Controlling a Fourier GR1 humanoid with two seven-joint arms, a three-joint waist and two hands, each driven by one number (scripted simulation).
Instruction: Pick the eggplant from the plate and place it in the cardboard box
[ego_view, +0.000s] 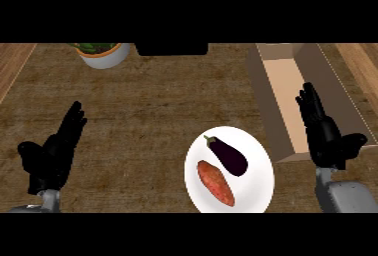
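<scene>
A dark purple eggplant lies on the upper part of a white plate at the lower centre-right of the head view. The long open cardboard box stretches away from the plate's right side toward the far edge. My right hand is open with straight fingers, over the box's near end and just right of the plate, apart from the eggplant. My left hand rests open at the lower left, far from the plate.
An orange-red sweet potato lies on the plate below the eggplant. A white pot with a green plant stands at the back left. A black object sits at the back centre. Wooden strips border the brown counter on both sides.
</scene>
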